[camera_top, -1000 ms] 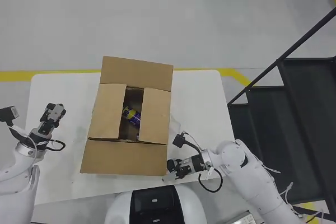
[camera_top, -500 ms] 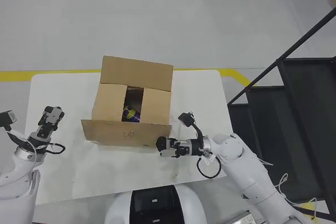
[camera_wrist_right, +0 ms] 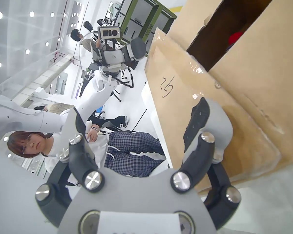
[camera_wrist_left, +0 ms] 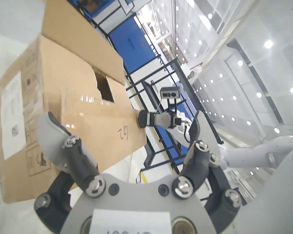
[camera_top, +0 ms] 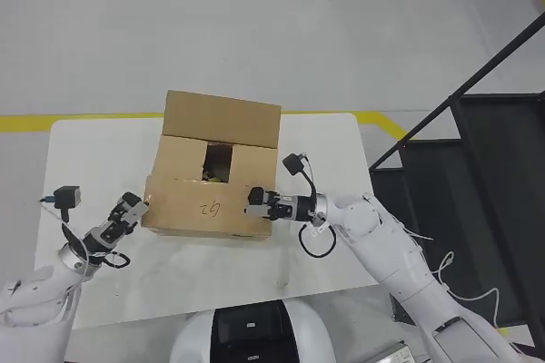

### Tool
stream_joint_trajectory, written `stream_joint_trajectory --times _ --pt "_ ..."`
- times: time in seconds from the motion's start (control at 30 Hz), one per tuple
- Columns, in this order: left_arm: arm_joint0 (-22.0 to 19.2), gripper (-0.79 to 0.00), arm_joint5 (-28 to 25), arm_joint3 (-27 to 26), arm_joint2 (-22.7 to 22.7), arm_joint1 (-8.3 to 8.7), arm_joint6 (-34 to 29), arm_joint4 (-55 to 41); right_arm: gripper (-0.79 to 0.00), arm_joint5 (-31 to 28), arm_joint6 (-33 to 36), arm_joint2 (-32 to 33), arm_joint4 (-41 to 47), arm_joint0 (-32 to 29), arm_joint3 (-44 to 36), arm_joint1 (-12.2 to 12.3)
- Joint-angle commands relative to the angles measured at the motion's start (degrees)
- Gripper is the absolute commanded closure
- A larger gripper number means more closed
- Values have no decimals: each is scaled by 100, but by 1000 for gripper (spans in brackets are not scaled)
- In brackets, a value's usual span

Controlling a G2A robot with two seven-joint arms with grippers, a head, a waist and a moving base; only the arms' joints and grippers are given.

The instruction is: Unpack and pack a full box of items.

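Fingers: left gripper (camera_top: 132,209) and right gripper (camera_top: 257,201) both stand spread open, holding nothing.
Top view: cardboard box (camera_top: 220,118) sits in the middle of the white table (camera_top: 91,154); left gripper is just beside its near corner, right gripper touches the end of the front flap (camera_top: 204,207).
Left wrist view: box side with a paper label (camera_wrist_left: 12,115) is close before the open fingers (camera_wrist_left: 51,130).
Right wrist view: one finger (camera_wrist_right: 205,122) lies against the flap; red item (camera_wrist_right: 235,37) shows inside the box.

Plain brown cardboard box (camera_top: 191,172), black scribble (camera_wrist_right: 166,86) on the flap at the right gripper (camera_top: 257,201). Gripper grey, pads (camera_wrist_right: 197,118) black. Red round item (camera_wrist_right: 235,37) inside; white table (camera_top: 100,154).
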Motion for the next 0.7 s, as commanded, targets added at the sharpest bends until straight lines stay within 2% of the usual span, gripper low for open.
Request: stream_joint_trajectory --times 0.0,0.2,0.4,0.67 --pt "-125 -785 31 121 199 -17 35 202 -785 -17 4 -4 -8 85 69 -3" --pt "-409 -785 171 348 435 -32 30 287 -785 -161 -427 290 -150 342 324 23" --pt "-433 -785 219 297 393 -11 12 345 -785 186 -1359 579 -906 716 633 26" --pt "-130 -785 224 -60 193 33 -32 289 -785 808 -2217 47 -1597 1324 1574 -192"
